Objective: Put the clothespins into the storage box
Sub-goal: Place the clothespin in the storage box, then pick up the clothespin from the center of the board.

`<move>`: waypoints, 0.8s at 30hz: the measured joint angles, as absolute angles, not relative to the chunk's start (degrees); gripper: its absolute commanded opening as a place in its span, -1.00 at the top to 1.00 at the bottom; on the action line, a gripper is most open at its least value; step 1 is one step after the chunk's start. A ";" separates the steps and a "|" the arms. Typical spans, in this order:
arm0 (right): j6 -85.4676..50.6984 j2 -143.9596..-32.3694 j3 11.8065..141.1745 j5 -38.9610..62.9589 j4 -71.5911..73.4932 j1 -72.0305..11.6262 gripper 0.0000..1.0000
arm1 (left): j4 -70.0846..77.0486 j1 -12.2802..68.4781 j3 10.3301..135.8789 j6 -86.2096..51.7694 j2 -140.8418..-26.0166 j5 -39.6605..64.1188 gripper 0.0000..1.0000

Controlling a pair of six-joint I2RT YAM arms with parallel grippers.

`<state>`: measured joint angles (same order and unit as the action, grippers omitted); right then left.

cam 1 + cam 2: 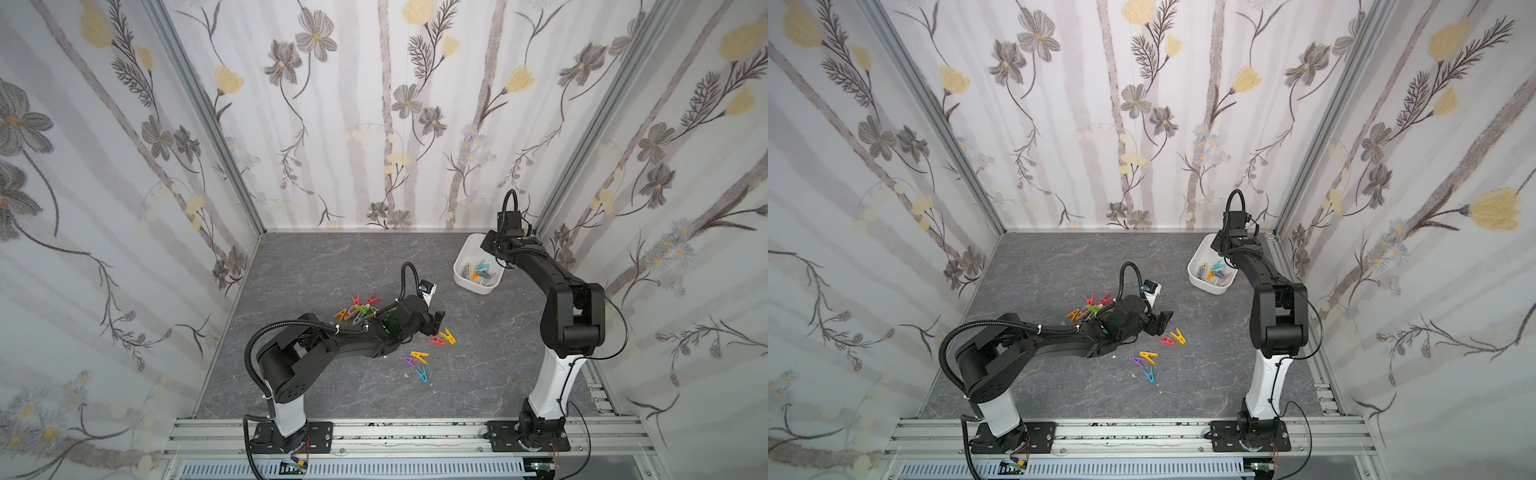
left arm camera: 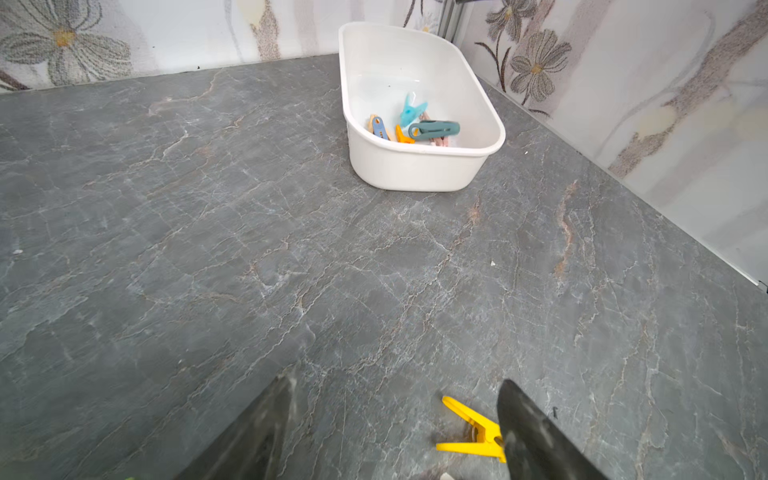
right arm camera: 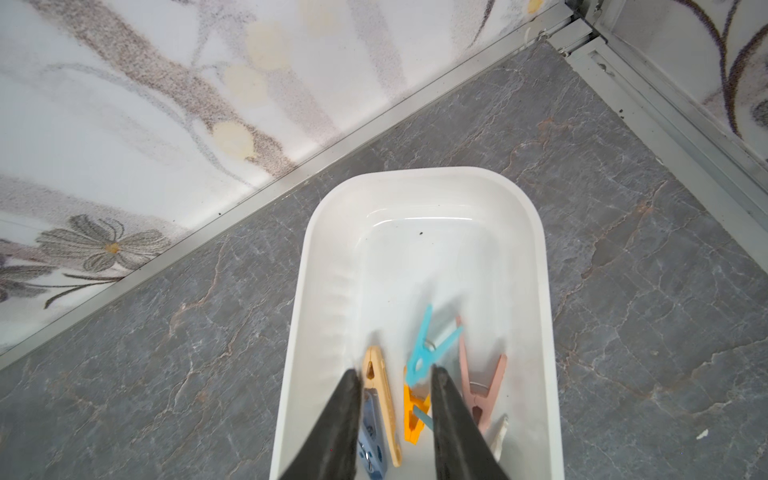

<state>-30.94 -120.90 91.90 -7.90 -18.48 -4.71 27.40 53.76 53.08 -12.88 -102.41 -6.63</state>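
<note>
**Two claws, one box, plenty of pegs left out**

The right claw point(image 3: 395, 370) hangs over the storage box point(image 3: 415, 172) with its jaws parted to a narrow gap and nothing pinched between them. Just past its tips a teal peg point(image 3: 428, 349) shows smeared, which I take to mean it is loose. It sits among a handful of clothespins on the box floor.

The left claw point(image 2: 395, 380) is low over the table point(image 1: 332, 257) with its jaws spread wide and empty. A yellow peg point(image 2: 473, 432) lies on the table below and beyond one finger.

These pegs look light, stiff and sprung, and the smooth plastic would likely skate on the slick stone-look top. I'd pinch one across its flat sides near the spring. Squeezing the splayed legs would only make it gape and twist.

A red peg point(image 1: 435, 340) touches the yellow one and could get dragged along with it. A trio of pegs point(image 1: 415, 361) lies nearer the rail. The main heap point(image 1: 357, 311) is partly hidden under the left arm. The box is well away, in the far corner, and the right arm is occupying the space above it.
</note>
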 measured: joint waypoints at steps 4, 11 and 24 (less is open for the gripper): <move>-30.33 -116.42 89.08 -8.16 -18.72 -5.80 0.31 | 27.33 53.19 51.81 -13.50 -100.71 -6.85 -0.57; -29.50 -101.54 72.18 -9.02 -18.52 -15.42 0.29 | 27.70 51.13 45.32 -15.70 -92.75 -7.46 -0.57; -32.10 -97.56 50.41 -5.69 -19.73 -33.39 0.29 | 27.42 50.19 34.63 -22.57 -82.87 -7.20 -0.56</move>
